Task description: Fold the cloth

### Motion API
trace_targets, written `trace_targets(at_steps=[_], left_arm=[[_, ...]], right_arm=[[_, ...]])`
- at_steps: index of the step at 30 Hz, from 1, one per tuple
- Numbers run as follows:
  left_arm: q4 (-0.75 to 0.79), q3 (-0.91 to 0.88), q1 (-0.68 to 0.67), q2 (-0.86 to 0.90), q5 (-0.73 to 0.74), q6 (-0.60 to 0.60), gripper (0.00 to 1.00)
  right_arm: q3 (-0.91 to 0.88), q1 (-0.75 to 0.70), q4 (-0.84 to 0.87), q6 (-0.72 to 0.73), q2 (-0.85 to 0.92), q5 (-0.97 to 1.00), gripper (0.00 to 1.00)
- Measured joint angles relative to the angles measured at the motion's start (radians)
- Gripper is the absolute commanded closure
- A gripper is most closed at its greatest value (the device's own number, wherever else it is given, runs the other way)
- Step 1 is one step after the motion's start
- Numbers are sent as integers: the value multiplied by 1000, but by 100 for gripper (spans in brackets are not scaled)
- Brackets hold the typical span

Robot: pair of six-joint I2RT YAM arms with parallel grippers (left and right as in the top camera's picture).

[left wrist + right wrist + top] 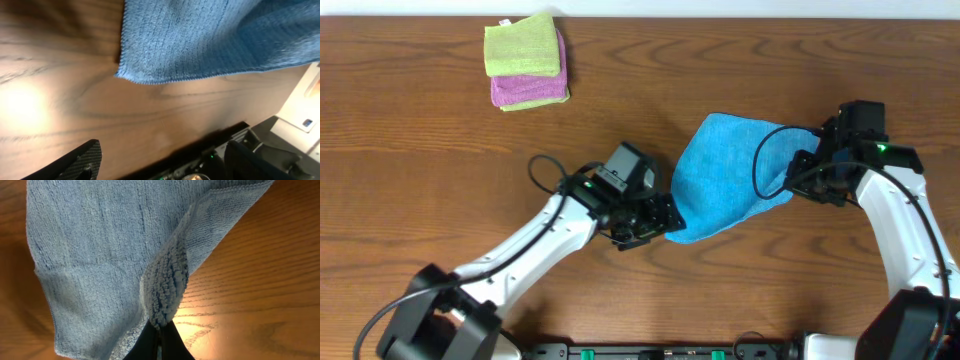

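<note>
A blue cloth (720,175) lies on the wooden table, its right side lifted off the surface. My right gripper (807,172) is shut on the cloth's right edge; in the right wrist view the shut fingers (160,335) pinch a bunched fold of the cloth (100,245). My left gripper (655,225) sits at the cloth's lower left corner, open and empty. In the left wrist view its fingers (160,162) are spread apart above bare wood, and the cloth's corner (200,40) lies just beyond them, not touched.
A stack of folded green and pink cloths (526,62) sits at the far left of the table. The table's front edge and dark base hardware (260,145) show in the left wrist view.
</note>
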Motion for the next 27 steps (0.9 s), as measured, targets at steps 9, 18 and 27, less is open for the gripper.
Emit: trace_targets(at_steps=[9, 18, 27], left_arm=[[180, -64, -5, 204, 49, 6, 25], [304, -54, -5, 256, 127, -25, 25], [325, -41, -2, 307, 152, -49, 63]], right_arm=[[0, 0, 15, 0, 0, 19, 98], [0, 0, 23, 0, 0, 36, 98], [0, 0, 31, 0, 0, 39, 98]])
